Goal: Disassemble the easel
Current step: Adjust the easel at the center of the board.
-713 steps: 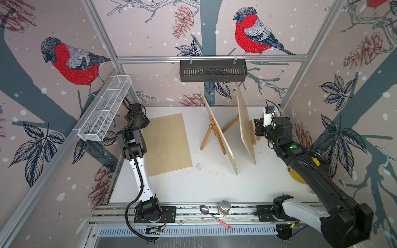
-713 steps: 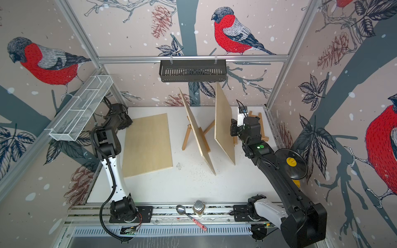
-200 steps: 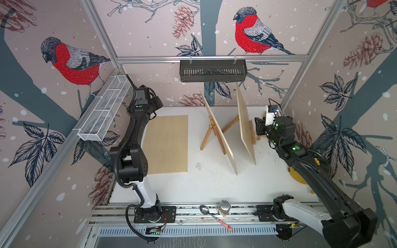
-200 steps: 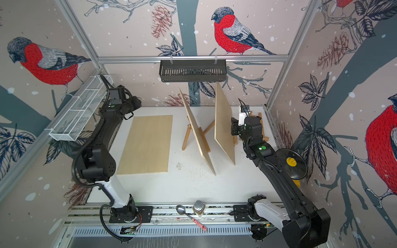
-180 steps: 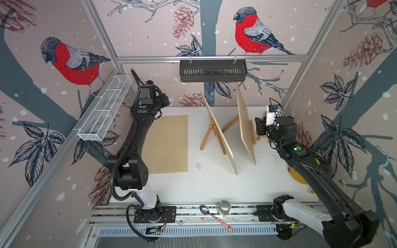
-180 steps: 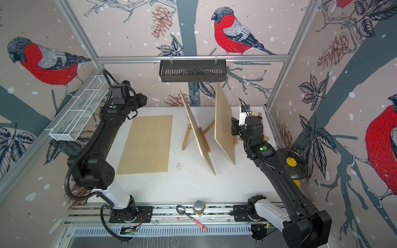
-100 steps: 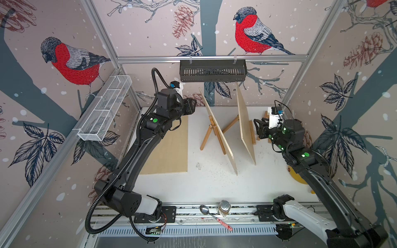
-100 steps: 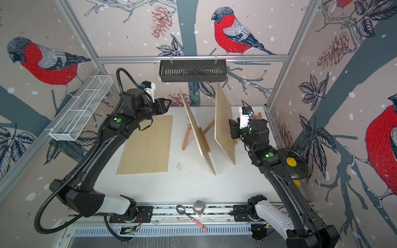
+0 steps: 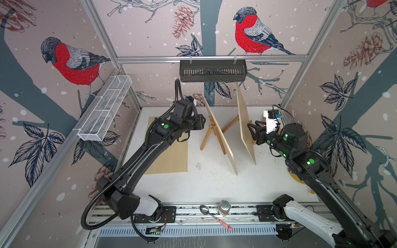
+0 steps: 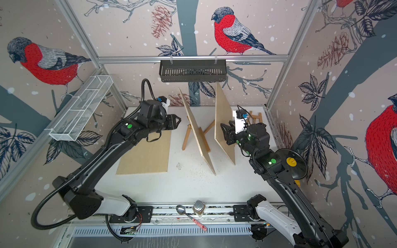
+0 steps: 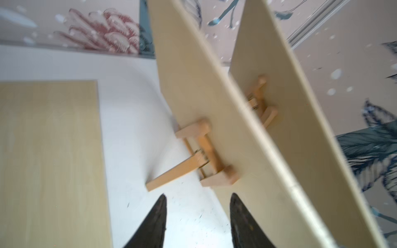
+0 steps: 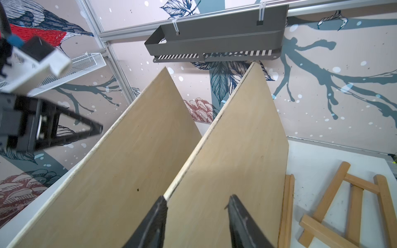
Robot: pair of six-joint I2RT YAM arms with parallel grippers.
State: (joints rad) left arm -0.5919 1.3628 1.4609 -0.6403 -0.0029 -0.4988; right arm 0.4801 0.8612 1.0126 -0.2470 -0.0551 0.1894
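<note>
In both top views we see the easel (image 9: 206,137) (image 10: 185,137) standing on the white table (image 9: 214,186), toward the back wall, with a plywood board (image 9: 227,150) leaning on it. Just to its right a second board (image 9: 242,120) stands tilted the same way, and a wooden leg of a second easel (image 9: 231,124) shows between the two. A flat board (image 9: 169,158) lies on the table at the left. The left gripper (image 9: 203,125) hovers between the flat board and the easel, pointing at the easel's back, near it but apart from it. The right gripper (image 9: 250,131) points at the right face of the second board, just beside it. We cannot tell from here whether it touches.

In the left wrist view the left gripper's fingers (image 11: 155,223) are spread, with only bare table between them. The easel's back leg and crossbars (image 11: 206,150) sit just ahead of the tips, against the leaning plywood board.

In the right wrist view the right gripper's fingers (image 12: 239,223) are parted too and clasp nothing. One tip lies by the second board's near edge and the other lies before its face. A bare easel frame (image 12: 343,204) rests on the table beside that board. Beyond the plywood board we see the left gripper, its fingers apart.
</note>
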